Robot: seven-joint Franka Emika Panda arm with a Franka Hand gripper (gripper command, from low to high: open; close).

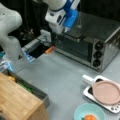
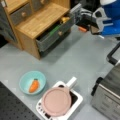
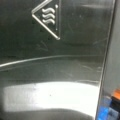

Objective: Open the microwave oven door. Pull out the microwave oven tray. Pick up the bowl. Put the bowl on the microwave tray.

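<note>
Gripper [image 1: 65,30] sits at the top front edge of the microwave oven [image 1: 100,37], toward its end away from the knobs, right at the top of the microwave oven door [image 1: 75,47]; can't tell if the fingers are spread or clamped, they're hidden by the wrist body. In a front view the gripper area [image 2: 96,27] is at the oven's top front edge, with the arm's blue-white housing over it. Door looks closed, upright against the oven front, dark glass facing out. Tray not visible. Wrist view shows mostly the oven's shiny steel top [image 3: 55,75] with an embossed triangle heat mark [image 3: 48,17], very close. Bowl [image 1: 89,112] is on the table in front of the oven, well apart from it, turquoise with an orange carrot-like lump [image 1: 89,117] inside; also in a front view [image 2: 32,82]. Just beside the bowl, between it and the oven, a white toy stove carries a pink pan with a white handle; same pair in a front view, stove [image 2: 75,100], pan [image 2: 56,101]. Wooden drawer cabinet [image 2: 37,20] stands well apart from the oven, one drawer [image 2: 53,33] pulled open.
</note>
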